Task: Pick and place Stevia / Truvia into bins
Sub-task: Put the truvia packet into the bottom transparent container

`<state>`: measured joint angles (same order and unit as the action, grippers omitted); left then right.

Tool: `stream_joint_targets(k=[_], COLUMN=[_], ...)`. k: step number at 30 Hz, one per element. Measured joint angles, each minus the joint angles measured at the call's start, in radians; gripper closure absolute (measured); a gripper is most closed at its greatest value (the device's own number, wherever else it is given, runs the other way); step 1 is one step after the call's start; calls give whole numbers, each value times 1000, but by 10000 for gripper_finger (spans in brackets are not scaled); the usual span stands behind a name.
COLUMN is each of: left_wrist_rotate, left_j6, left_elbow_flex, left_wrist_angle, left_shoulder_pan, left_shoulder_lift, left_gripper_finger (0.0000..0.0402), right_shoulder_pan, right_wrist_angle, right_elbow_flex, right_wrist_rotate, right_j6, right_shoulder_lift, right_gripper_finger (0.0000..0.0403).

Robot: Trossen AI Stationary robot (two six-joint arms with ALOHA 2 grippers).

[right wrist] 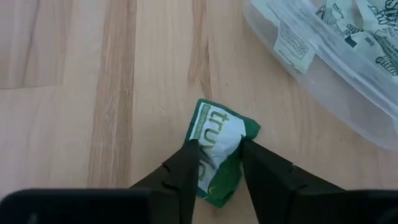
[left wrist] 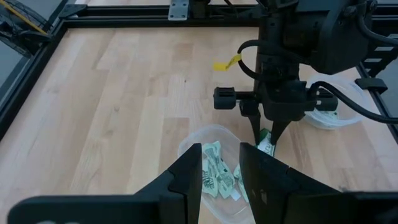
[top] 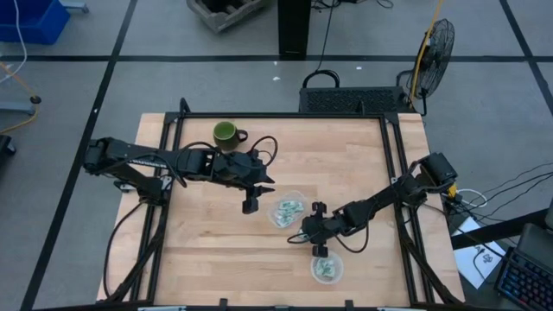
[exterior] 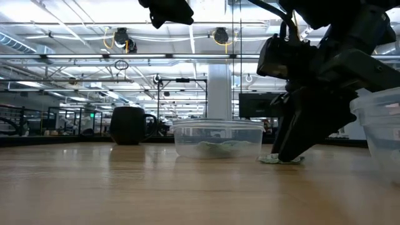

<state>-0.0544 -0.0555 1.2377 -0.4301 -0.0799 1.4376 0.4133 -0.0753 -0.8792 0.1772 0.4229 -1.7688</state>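
Observation:
One green and white Truvia packet (right wrist: pixel 219 134) lies crumpled on the wooden table beside a clear bin (top: pixel 288 210), and my right gripper (right wrist: pixel 217 163) is closing on it. This bin also shows in the right wrist view (right wrist: pixel 336 50) and holds several packets (left wrist: pixel 217 171). A second clear bin (top: pixel 327 268), nearer the table's front edge, holds more packets. My left gripper (left wrist: pixel 221 177) hangs open and empty, raised above the left rim of the first bin; it also shows in the high view (top: pixel 251 203). My right gripper is closing on the Truvia packet between its two fingers (right wrist: pixel 183 168) at the packet's end toward the gripper (right wrist: pixel 214 155). The fingers come steeply from above, pointing down. The packet bulges up between them, and its far end (right wrist: pixel 211 115) rests on the table.
A dark green mug (top: pixel 227 134) stands at the table's far side, behind my left arm. The table's black frame rails (top: pixel 397 173) run along its left and right edges. Bare wood (top: pixel 199 250) lies at the front left.

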Motion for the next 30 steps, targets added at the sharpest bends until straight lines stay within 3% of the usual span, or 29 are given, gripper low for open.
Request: stream_joint_targets(k=[9,20,25,30], left_wrist_rotate=[0,0,0,0], left_j6=[0,-1,-1,-1], left_elbow_flex=[0,0,0,0], left_wrist_angle=[5,8,8,8], left_shoulder_pan=[0,0,0,0], left_shoulder_lift=[0,0,0,0], left_gripper_finger=[291,291,291,291], right_shoulder_pan=[1,25,113,251], right_wrist_angle=[-17,-14,-10,-15], right_elbow_flex=[5,4,2,2], right_wrist_rotate=[-37,-41,-185,-206], right_j6=[-1,-13,88,181], right_shoulder_lift=[59,233,308,319], right_gripper_finger=[341,367,368,359])
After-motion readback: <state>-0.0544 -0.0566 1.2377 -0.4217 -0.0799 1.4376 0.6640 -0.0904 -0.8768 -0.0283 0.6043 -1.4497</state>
